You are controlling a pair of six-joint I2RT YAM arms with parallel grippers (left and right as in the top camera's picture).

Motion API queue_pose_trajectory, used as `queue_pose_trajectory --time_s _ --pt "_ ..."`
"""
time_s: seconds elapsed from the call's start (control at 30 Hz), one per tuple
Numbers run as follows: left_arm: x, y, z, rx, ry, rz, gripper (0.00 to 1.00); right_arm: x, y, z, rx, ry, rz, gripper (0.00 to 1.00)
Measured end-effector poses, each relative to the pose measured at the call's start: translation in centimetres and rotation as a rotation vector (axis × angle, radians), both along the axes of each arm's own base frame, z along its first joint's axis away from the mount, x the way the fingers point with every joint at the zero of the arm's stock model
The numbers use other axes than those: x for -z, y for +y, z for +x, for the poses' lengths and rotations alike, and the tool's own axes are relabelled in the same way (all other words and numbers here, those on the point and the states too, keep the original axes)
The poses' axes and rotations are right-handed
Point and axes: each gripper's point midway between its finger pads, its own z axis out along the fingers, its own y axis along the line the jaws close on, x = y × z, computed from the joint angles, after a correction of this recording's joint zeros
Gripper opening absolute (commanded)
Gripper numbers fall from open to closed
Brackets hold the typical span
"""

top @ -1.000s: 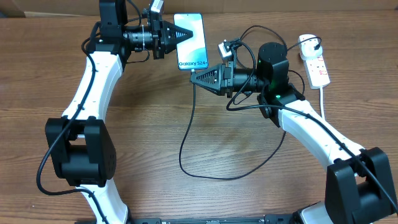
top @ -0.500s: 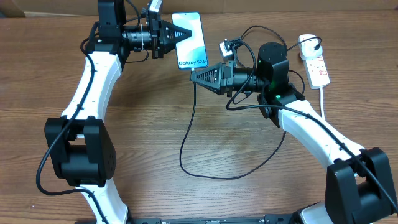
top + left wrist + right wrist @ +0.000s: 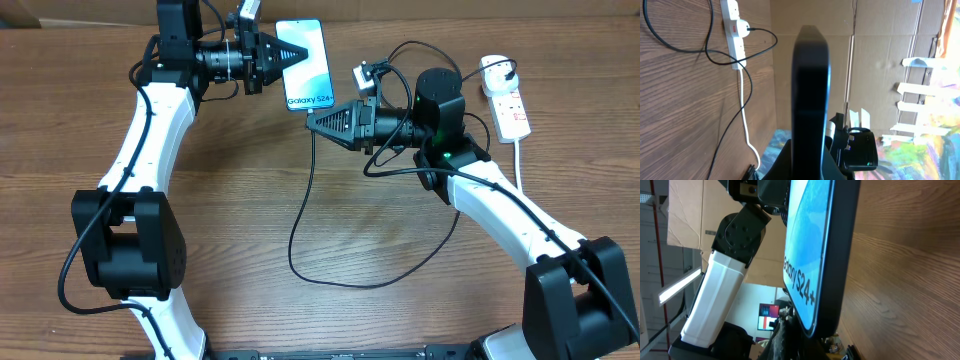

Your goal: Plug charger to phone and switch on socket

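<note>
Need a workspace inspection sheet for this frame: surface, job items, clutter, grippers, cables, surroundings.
Surface: wood-grain table, no spills seen.
Job's things: phone screen up, reading Galaxy S24+; charger tip end at the phone's bottom edge, seating not visible; socket at far right with the white adapter plugged in, switch state unreadable.
Clutter: nothing seen.
Grippers: left gripper shut on the phone's left edge; right gripper shut on the charger's tip end.
Cables: the charger's black cable loops across the table to the adapter; white cord runs from the socket toward the near side.
Surroundings: cardboard panels behind the table.
</note>
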Motion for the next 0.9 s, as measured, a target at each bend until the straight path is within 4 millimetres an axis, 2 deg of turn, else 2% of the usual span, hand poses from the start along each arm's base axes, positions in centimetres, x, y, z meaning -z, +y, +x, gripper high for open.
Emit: queue_pose_trajectory --time_s 0.9 --pt "-0.8 -0.2 -1.2 0.073 -0.006 -0.046 0.04 -0.4 0.1 -1.1 -0.068 -0.011 0.014 0.04"
